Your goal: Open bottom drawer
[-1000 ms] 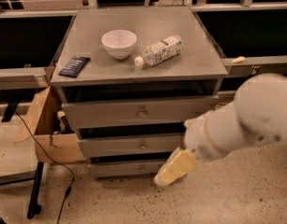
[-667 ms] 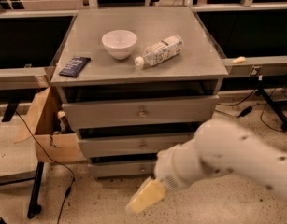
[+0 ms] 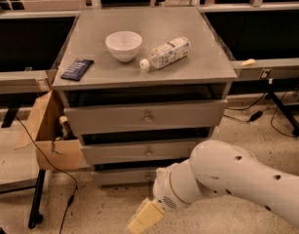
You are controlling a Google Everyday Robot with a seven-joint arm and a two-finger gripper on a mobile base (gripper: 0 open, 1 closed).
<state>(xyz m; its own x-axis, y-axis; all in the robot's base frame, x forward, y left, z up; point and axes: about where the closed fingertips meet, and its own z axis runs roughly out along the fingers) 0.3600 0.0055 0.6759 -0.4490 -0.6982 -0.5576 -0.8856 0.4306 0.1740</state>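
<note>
Since the bottom drawer (image 3: 122,176) is a shallow metal-look box on slides, I judge it stiff and fairly light, likely to run out smoothly once started. It may stick at first. It sits lowest in the cabinet, just above the floor, under the middle drawer (image 3: 139,151) and top drawer (image 3: 144,116), and it appears shut. The only sensible hold is its small round knob (image 3: 149,178) at the centre of the front. The knob is hard, smooth and easy to slip off, so a pinch should close squarely around it.

The front faces the camera, its long axis runs left to right, and the pull should come straight outward along the slides.

The gripper (image 3: 145,216) hangs low in front of the cabinet, below and just left of the knob, not touching the drawer. Whether it is spread or closed I cannot tell. The white arm (image 3: 236,179) covers the drawer's right half.

On the cabinet top (image 3: 207,57) rest a white bowl (image 3: 123,44), a bottle (image 3: 166,53) lying on its side and a dark packet (image 3: 77,68). A cardboard box (image 3: 46,130) stands to the cabinet's left.
</note>
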